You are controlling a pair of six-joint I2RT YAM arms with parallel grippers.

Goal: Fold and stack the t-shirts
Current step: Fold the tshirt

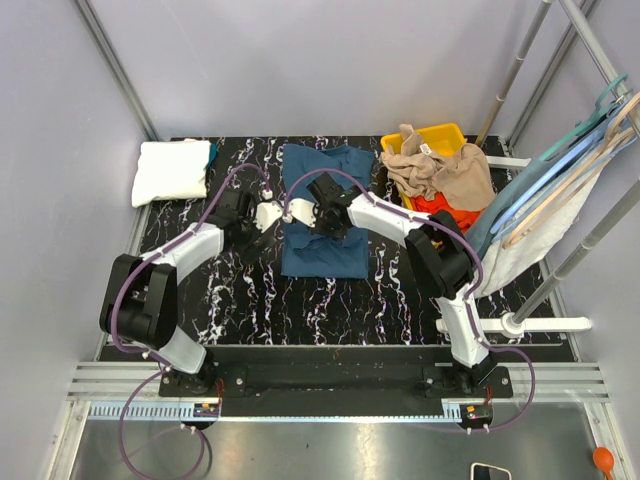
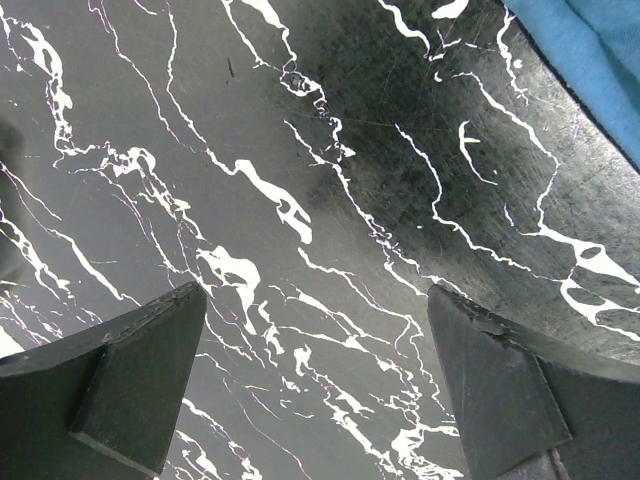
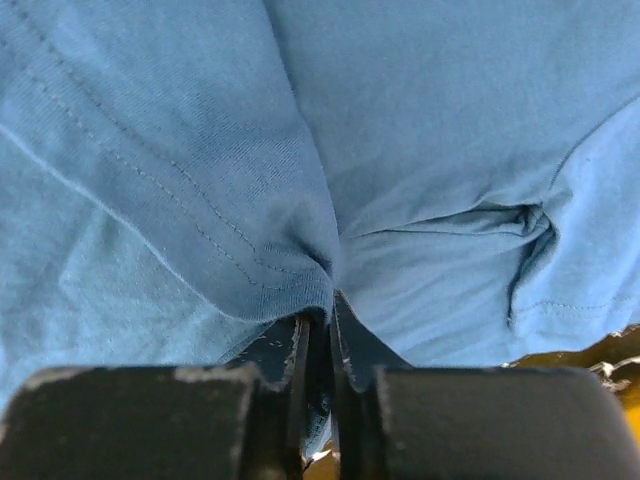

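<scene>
The dark teal-blue t-shirt (image 1: 322,215) lies spread on the black marbled table (image 1: 250,290) in the middle. My right gripper (image 1: 322,197) is shut on a fold of that blue shirt (image 3: 200,200), pinching the cloth between its fingertips (image 3: 322,325). My left gripper (image 1: 243,212) is open and empty just left of the shirt, over bare table; a corner of the blue cloth (image 2: 600,60) shows at the top right of the left wrist view. A folded white t-shirt (image 1: 172,172) lies at the back left. Tan t-shirts (image 1: 440,172) and a red-orange one (image 1: 448,212) fill a yellow bin (image 1: 442,133).
Pale blue and beige hangers (image 1: 560,170) hang on a rack (image 1: 590,240) at the right, with white cloth below them. Grey walls close in the table on the left, back and right.
</scene>
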